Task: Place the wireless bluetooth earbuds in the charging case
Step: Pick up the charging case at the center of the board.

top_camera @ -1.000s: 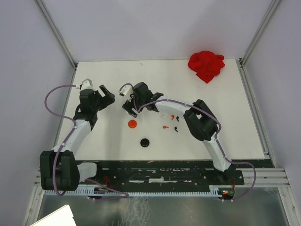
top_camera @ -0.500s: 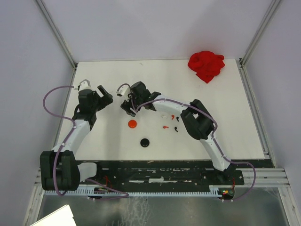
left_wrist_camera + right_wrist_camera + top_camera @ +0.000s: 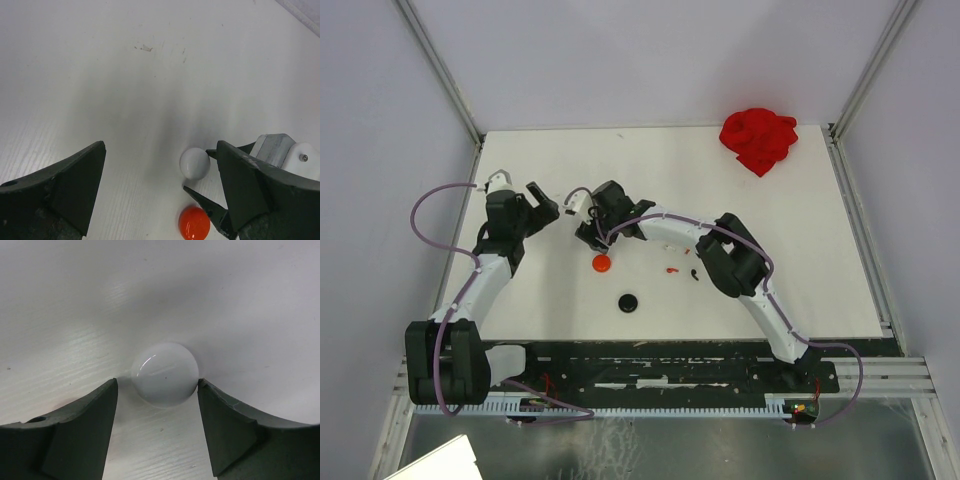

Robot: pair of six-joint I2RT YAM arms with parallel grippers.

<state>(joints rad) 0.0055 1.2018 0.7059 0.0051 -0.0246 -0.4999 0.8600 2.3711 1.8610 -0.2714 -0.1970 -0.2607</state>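
Observation:
My right gripper is open low over the table, its fingertips on either side of a round white disc. The right tip touches the disc's rim. The disc also shows in the left wrist view, with a round red disc just nearer. My left gripper is open and empty, left of the white disc. A tiny red earbud and a black earbud lie right of the red disc. The white earbuds are partly hidden under the right arm.
A round black disc lies near the table's front. A crumpled red cloth sits at the back right corner. The right arm stretches across the table's middle. One right finger shows between the two discs in the left wrist view.
My right gripper has moved down and slightly left, with its arm now covering earbuds that showed before. The left gripper has shifted a little left.

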